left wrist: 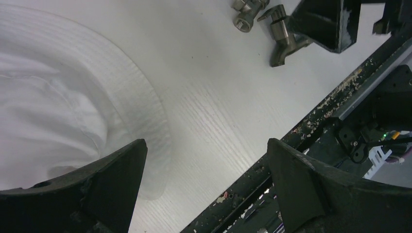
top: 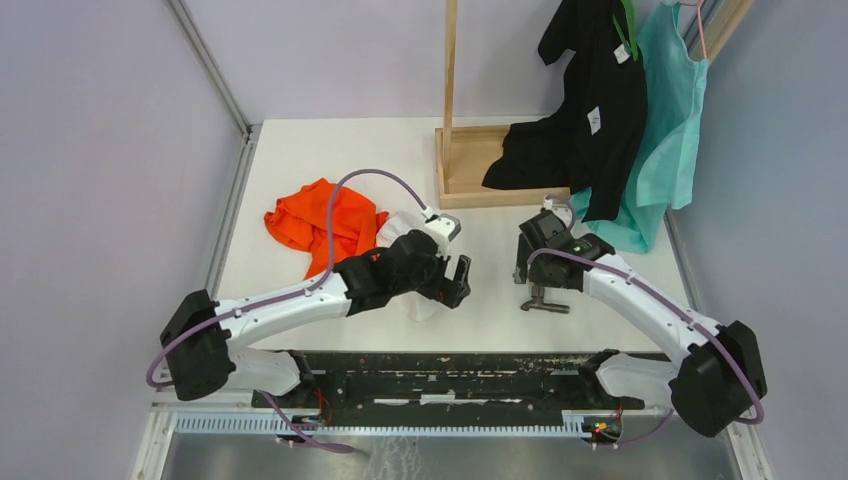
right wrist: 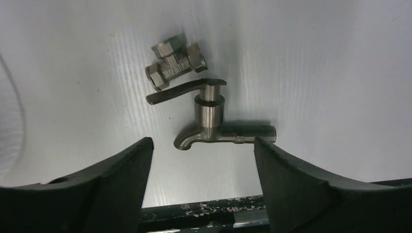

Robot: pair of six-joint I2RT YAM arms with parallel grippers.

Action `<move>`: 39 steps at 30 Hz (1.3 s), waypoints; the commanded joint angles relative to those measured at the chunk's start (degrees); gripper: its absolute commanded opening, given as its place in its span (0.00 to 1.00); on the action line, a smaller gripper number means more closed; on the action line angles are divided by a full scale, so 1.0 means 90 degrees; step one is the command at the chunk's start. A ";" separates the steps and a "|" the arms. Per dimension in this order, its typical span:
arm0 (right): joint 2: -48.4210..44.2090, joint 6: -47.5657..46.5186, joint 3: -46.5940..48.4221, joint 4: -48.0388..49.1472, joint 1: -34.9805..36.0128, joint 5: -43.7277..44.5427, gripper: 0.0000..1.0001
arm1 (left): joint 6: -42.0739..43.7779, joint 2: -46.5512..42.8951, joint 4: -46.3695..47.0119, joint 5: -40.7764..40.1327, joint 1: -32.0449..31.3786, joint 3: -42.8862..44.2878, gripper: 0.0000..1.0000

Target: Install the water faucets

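Note:
A grey metal faucet (right wrist: pixel 214 131) with a lever handle, a bent spout and a threaded end lies on the white table. A small tee fitting (right wrist: pixel 176 65) lies just beyond it, apart from it. My right gripper (right wrist: pixel 201 143) is open and empty, hovering over the faucet with its fingers on either side of it and touching nothing. In the top view the faucet (top: pixel 546 304) lies just below the right gripper (top: pixel 524 275). My left gripper (top: pixel 460 280) is open and empty, left of the parts. The left wrist view shows the left gripper (left wrist: pixel 206 143) above bare table, with the faucet (left wrist: pixel 282 41) and fitting (left wrist: pixel 245 14) far off.
A white cloth (top: pixel 405 235) lies under the left arm and shows in the left wrist view (left wrist: pixel 48 107). An orange cloth (top: pixel 320 222) lies further left. A wooden stand (top: pixel 470 170) with a black shirt (top: pixel 590 100) and a teal garment (top: pixel 665 130) stands behind. A black rail (top: pixel 450 365) runs along the near edge.

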 commanded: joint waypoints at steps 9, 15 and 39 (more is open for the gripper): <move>0.0084 -0.0275 -0.0861 0.0936 -0.0558 -0.1033 0.52 | -0.0592 -0.0291 0.0114 -0.1104 -0.0012 0.0266 0.99; 0.0475 -0.0565 -0.0834 0.1160 -0.0767 -0.1175 0.54 | -0.0649 -0.0339 0.0193 -0.1048 -0.0014 0.0207 0.99; 0.0747 -0.0706 -0.0624 0.1199 -0.0956 -0.1062 0.19 | -0.0680 -0.0366 0.0109 -0.1234 -0.0010 0.0203 0.99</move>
